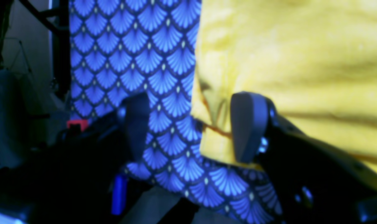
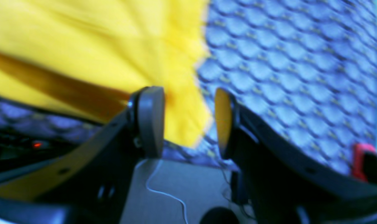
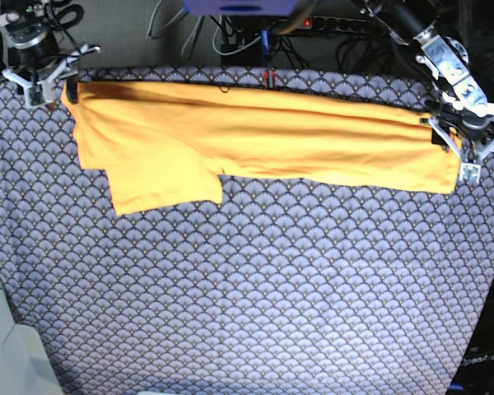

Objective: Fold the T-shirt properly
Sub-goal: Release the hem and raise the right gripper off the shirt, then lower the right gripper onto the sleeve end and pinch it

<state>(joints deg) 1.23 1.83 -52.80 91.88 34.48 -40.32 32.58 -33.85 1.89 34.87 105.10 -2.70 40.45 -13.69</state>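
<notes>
We see the left gripper (image 1: 191,127) with its two grey fingers (image 1: 249,126) spread wide and nothing pinched between them; a corner of the T-shirt (image 1: 288,62) lies in the gap, one finger over the yellow cloth and the other over the blue patterned tablecloth (image 1: 129,46). The right gripper (image 2: 188,123) also stands parted, its fingers (image 2: 149,119) on either side of the shirt's corner, though this close view is blurred and we cannot tell whether the pads touch the fabric. A darker orange band crosses the cloth and runs behind the near finger, where it is hidden.

From the base camera, the T-shirt (image 3: 263,136) lies folded lengthwise into a long strip along the far edge of the tablecloth (image 3: 247,288), one sleeve sticking out toward the near side. The right gripper (image 3: 43,82) sits at one end of the strip and the left gripper (image 3: 465,152) at the other, both partly masked by their own mounts. Cables and a power strip beyond the table are dim and cut off by the frame's top edge.
</notes>
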